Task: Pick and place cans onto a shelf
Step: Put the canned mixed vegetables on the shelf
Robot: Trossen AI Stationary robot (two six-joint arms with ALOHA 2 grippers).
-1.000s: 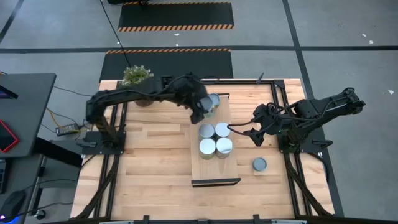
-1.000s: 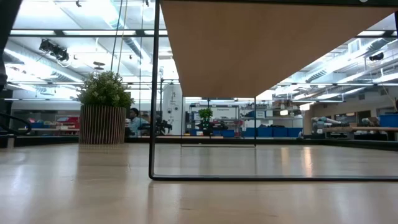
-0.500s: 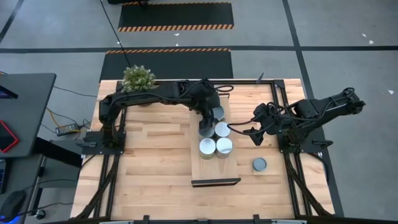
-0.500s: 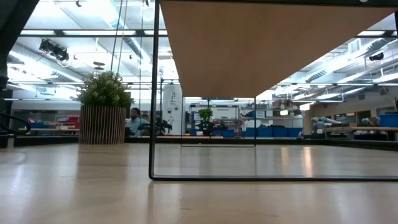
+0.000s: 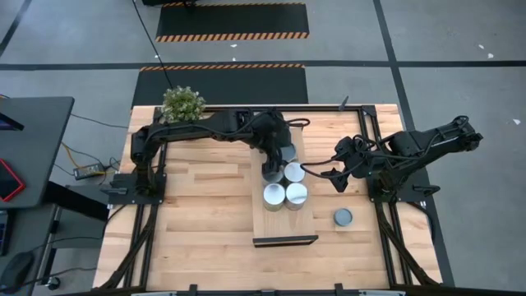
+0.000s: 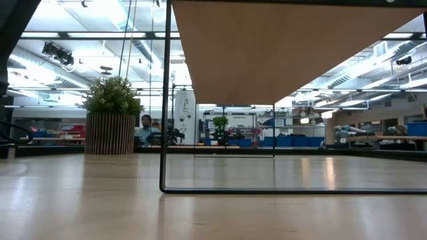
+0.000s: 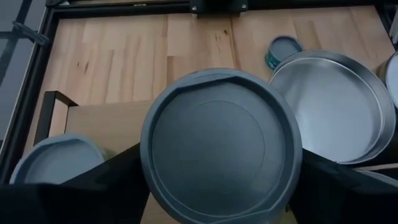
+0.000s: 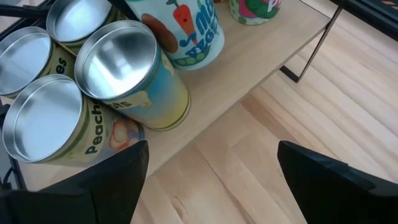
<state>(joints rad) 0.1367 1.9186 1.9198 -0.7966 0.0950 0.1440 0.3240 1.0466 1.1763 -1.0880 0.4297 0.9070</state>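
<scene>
The left claw [image 5: 278,154] hung over the far part of the raised light-wood shelf [image 5: 283,224], its dark fingers [image 7: 115,171] on either side of a round grey-topped metal can [image 7: 221,144]; whether they gripped it or had let go could not be told. 4 more silvery cans [image 5: 284,184] stood clustered on the shelf just beside it. The right claw [image 5: 338,178] hovered near the shelf's right edge, fingers spread and empty. 1 grey can [image 5: 343,217] sat alone on the plank surface [image 5: 197,214].
</scene>
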